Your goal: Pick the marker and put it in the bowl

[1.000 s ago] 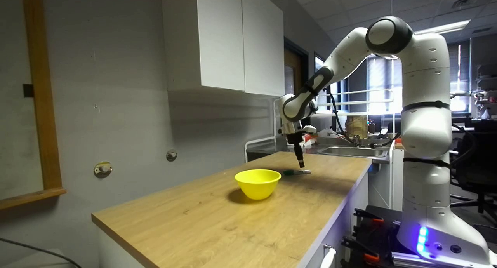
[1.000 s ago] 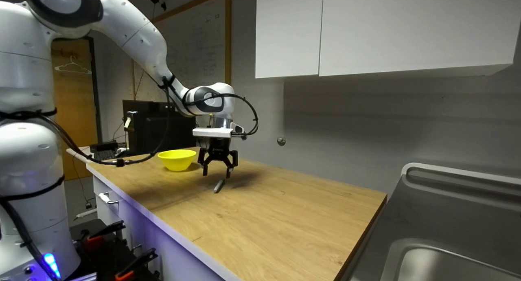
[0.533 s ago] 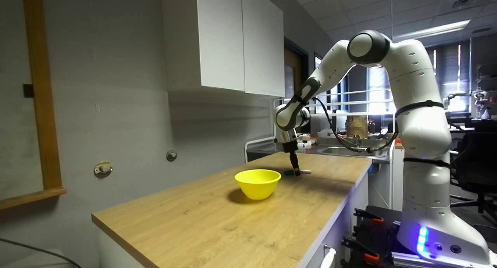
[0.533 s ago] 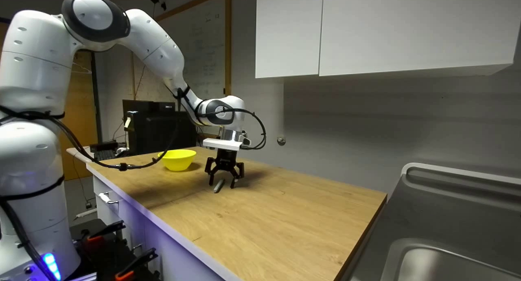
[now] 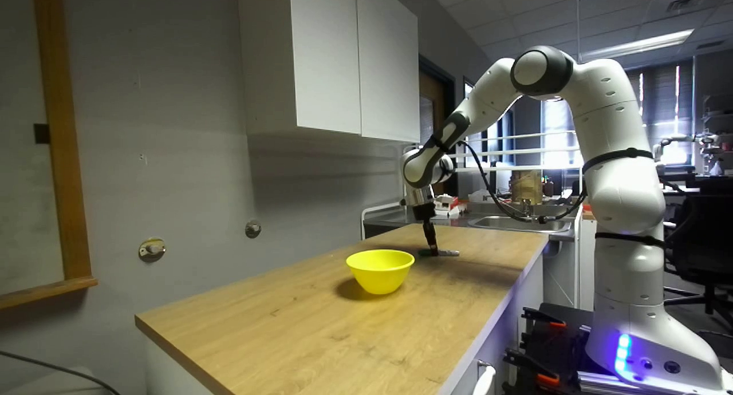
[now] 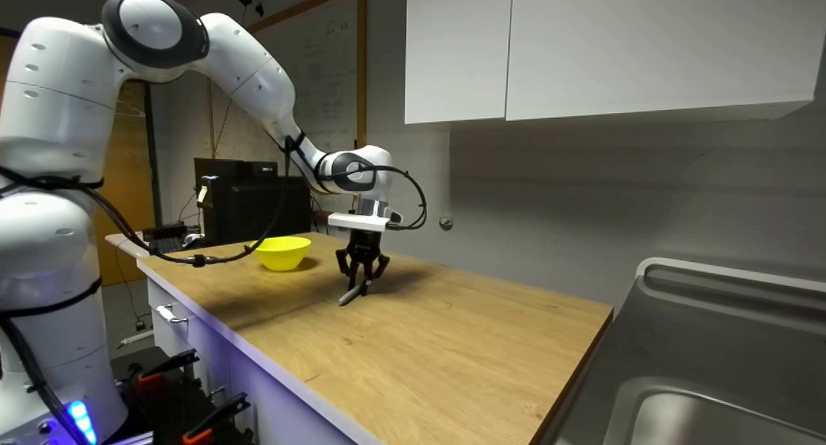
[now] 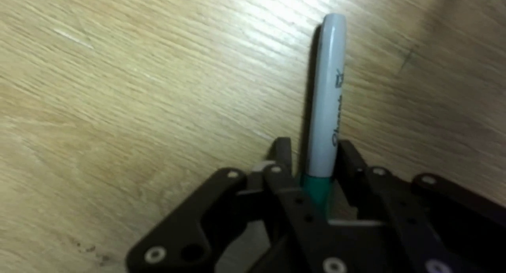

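While the hand (image 7: 315, 150) straddles it, the marker (image 7: 328, 93) lies flat.

Grey marker (image 7: 327, 99) — green-capped, flat on the countertop (image 5: 320, 326) — capped end toward the upright yellow bowl (image 5: 380, 273).

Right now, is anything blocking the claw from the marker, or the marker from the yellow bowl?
Nothing visible blocks either. In the wrist view, the claw straddles the marker. In both exterior views, no object shows between the marker and the yellow bowl; only the bowl's own raised rim would probably need clearing.
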`<state>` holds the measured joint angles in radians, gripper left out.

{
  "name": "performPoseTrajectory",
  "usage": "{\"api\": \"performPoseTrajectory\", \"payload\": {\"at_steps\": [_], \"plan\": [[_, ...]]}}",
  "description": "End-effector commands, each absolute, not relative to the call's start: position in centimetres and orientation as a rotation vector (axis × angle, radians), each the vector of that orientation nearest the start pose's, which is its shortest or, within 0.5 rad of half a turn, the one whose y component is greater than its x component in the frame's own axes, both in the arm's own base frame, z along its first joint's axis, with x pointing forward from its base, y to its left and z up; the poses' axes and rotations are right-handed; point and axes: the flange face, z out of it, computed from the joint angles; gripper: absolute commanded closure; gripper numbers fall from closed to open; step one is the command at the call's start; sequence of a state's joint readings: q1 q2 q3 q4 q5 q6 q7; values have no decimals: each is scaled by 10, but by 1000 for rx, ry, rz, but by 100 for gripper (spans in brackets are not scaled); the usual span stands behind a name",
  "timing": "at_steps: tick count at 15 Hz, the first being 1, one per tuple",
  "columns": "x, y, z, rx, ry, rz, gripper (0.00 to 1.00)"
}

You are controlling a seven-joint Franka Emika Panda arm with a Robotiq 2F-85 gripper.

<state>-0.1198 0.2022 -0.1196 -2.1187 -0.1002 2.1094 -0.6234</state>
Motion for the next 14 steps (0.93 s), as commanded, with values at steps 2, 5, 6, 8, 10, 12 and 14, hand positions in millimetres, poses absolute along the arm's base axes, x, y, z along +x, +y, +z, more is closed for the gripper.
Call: {"api": "performPoseTrajectory", "payload": {"at_steps": [2,5,6,8,10,12,14], "plan": [[526,-129,308,-3077,-665,386,95],[526,-117,322,-3171,-454,308,91],[525,-111,331,-3189,-400,267,91],[525,-97,351,-3241,-300,159,91],[525,-84,373,-3280,-222,16,90],[521,-71,394,-3310,-159,-147,90],[514,-60,409,-3315,-75,-324,90]]}}
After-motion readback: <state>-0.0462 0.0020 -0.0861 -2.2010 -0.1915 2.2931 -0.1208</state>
